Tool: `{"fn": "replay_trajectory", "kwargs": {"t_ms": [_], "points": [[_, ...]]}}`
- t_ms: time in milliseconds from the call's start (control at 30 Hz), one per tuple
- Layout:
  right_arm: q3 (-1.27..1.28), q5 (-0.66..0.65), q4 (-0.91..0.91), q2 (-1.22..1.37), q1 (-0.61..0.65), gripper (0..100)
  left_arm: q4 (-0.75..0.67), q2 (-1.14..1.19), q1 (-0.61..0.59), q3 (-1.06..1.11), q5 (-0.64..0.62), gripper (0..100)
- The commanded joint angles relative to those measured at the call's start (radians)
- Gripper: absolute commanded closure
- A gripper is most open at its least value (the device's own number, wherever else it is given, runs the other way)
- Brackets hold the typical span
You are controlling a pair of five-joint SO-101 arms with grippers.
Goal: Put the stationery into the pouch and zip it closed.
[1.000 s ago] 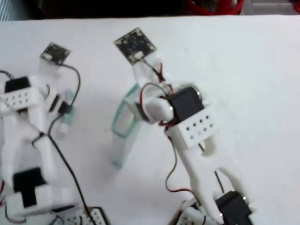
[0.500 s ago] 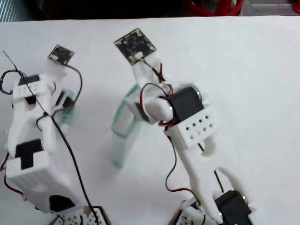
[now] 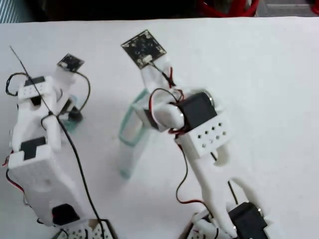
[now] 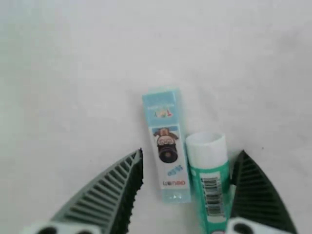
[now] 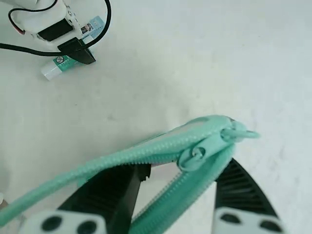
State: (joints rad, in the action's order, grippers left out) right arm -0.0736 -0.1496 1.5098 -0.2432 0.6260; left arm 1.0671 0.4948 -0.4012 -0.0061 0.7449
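Pouch [image 3: 128, 134]: teal-edged and clear-sided, standing up near the middle of the white bench [image 3: 269, 74], with its mouth unzipped. Its zip slider [image 5: 195, 155] and pull ring [image 5: 240, 131] are seen at one end, where the two zip bands meet before spreading apart. Right end effector [image 5: 187, 165]: positioned at that end of the pouch, with the jaws held well apart. One zip band is passed between them and the other is carried over one jaw. No clamp on the fabric can be made out. Stationery: two pieces, both outside the pouch and laid on the bench apart from it, on the left arm's side. One is a light-blue box [image 4: 165, 146] with a printed label, the other a green glue stick [image 4: 210, 185] with a white cap. They are laid parallel, just beside each other. Left end effector [image 4: 190, 158]: positioned over the two pieces with the jaws spread wide, so that both pieces are bracketed between them and nothing is gripped. The glue stick is found just beside one jaw; the box is kept apart from the other.
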Motion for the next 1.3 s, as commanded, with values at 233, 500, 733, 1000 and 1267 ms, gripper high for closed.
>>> {"fn": "replay_trajectory", "kwargs": {"t_ms": [233, 500, 733, 1000, 1267], "points": [[0.02, 0.005, -0.01, 0.013, 0.005, 80.4, 0.199, 0.024, 0.058, -0.137, 0.011, 92], [0.02, 0.005, -0.01, 0.013, 0.005, 80.4, 0.347, 0.013, 0.076, -0.23, 0.006, 96], [0.02, 0.005, -0.01, 0.013, 0.005, 80.4, 0.479, 0.021, 0.076, -0.362, 0.008, 95], [0.02, 0.006, -0.01, 0.013, 0.005, 80.4, 0.479, 0.015, 0.077, -0.367, 0.005, 96], [0.02, 0.006, -0.01, 0.013, 0.005, 80.4, 0.462, 0.025, 0.117, -0.358, -0.043, 95]]}}
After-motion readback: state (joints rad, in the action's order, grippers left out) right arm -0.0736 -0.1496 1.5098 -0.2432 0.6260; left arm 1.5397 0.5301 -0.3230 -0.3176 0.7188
